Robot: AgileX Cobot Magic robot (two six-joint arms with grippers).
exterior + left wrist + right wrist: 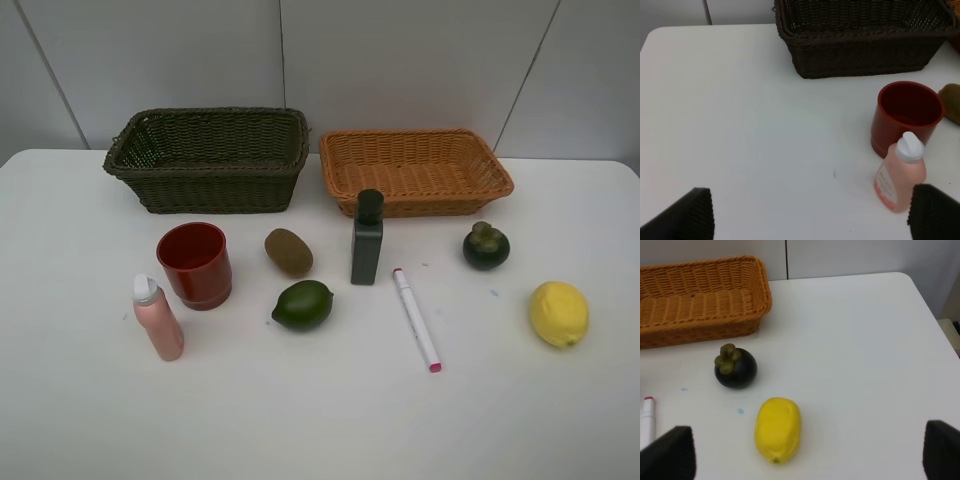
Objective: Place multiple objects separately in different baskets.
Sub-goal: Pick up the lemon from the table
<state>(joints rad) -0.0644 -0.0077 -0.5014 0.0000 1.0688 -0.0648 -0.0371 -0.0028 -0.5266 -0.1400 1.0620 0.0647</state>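
Note:
Two baskets stand at the back: the dark olive basket (207, 160) (865, 40) and the orange-tan basket (415, 170) (700, 300). In front lie a red cup (194, 264) (907, 117), pink spray bottle (158, 318) (900, 175), kiwi (288, 251), lime (302, 304), dark grey bottle (367, 238), white marker (416, 319), mangosteen (486, 246) (736, 367) and lemon (559, 313) (778, 430). My left gripper (810, 220) hangs open, short of the spray bottle. My right gripper (805, 455) is open above the table, with the lemon just ahead. Neither holds anything, and neither shows in the exterior view.
Both baskets hold nothing. The white table (320, 420) ends at a grey wall behind the baskets. The right wrist view shows the table's rounded far right corner (910, 280), and the marker's end (647, 420) sits at that picture's edge.

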